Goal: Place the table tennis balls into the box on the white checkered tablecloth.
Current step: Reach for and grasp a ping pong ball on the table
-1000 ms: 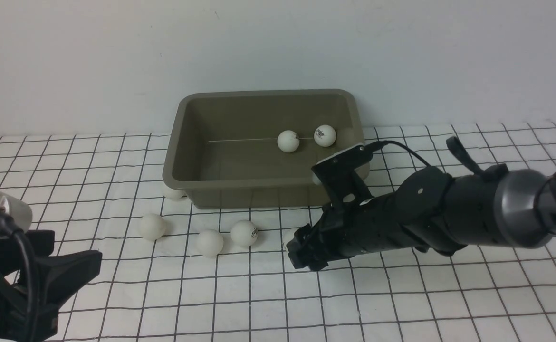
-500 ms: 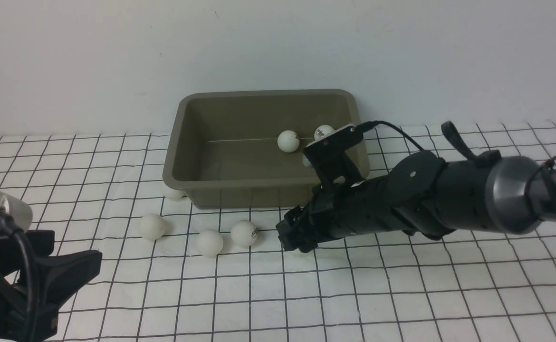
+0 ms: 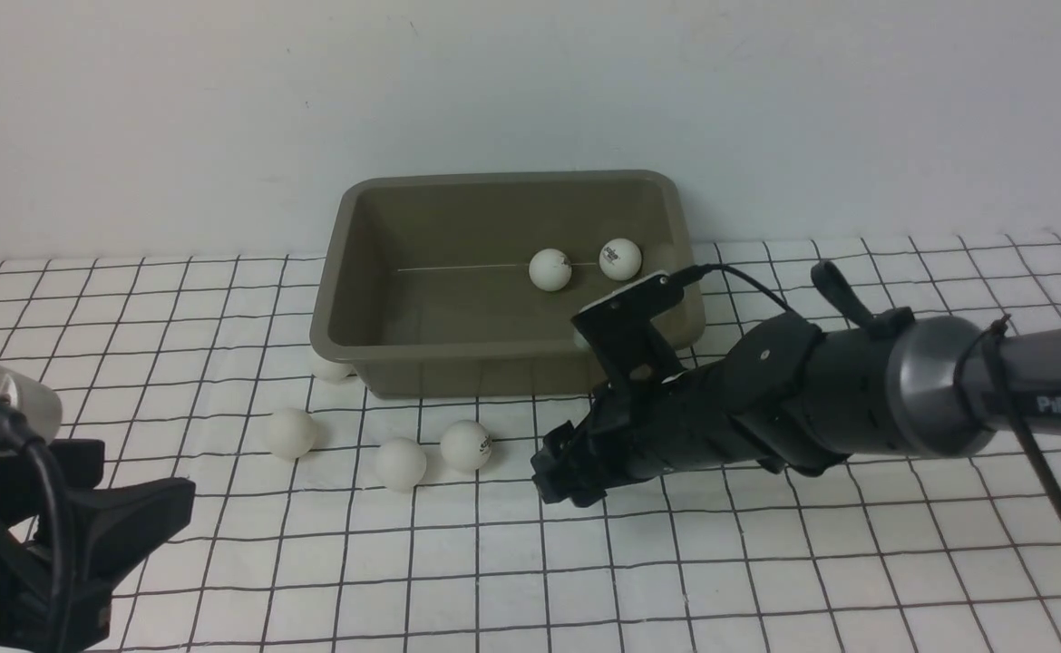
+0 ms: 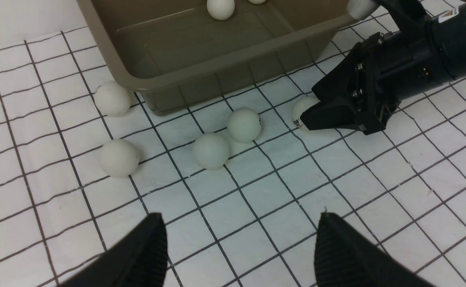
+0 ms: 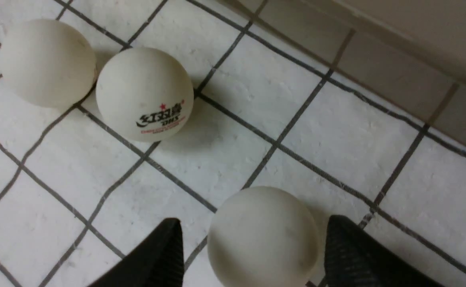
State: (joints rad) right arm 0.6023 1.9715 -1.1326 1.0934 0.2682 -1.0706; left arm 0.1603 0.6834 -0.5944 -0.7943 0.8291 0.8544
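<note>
Now the right claw (image 5: 253, 239) stands open astride a small matte white ball (image 5: 263, 233). Close gently, centred, lest it squirt away.

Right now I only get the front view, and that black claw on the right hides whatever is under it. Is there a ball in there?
Observer: Yes. The right wrist view shows a white ball sitting on the tablecloth between the right gripper's open fingers, not yet pinched.
Operator: And the other claw, bottom left?
Observer: The left wrist view shows the left gripper open, with only tablecloth between its fingers.
Operator: Is the half-hidden ball by the box's left corner inside it?
Observer: No. In the left wrist view the corner ball lies whole on the tablecloth, outside the box.
</note>
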